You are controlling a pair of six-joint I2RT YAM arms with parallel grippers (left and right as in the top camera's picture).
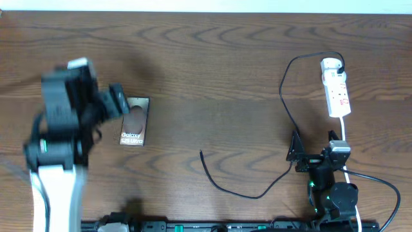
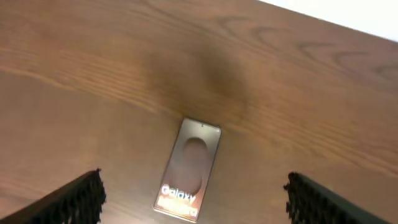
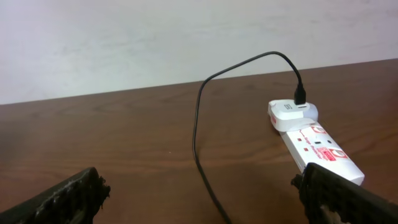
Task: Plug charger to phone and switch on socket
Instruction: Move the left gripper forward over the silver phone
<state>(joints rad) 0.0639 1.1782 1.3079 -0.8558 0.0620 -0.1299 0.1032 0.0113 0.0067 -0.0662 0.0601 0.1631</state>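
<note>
The phone (image 1: pixel 134 121) lies flat on the table at the left, "Galaxy" lettering up; it also shows in the left wrist view (image 2: pixel 189 169). My left gripper (image 1: pixel 112 103) hovers just left of it, open, with the phone below and ahead of its fingers (image 2: pixel 194 202). The black charger cable (image 1: pixel 283 96) runs from the socket's far end down to a free end (image 1: pixel 202 154) at mid-table. The white socket (image 1: pixel 337 87) lies at the right; it also shows in the right wrist view (image 3: pixel 314 140), with the cable (image 3: pixel 199 124) beside it. My right gripper (image 1: pixel 297 154) is open near the cable (image 3: pixel 199 199).
The socket's white cord (image 1: pixel 345 132) runs toward the right arm's base (image 1: pixel 335 193). A pale wall (image 3: pixel 186 37) stands behind the table's far edge.
</note>
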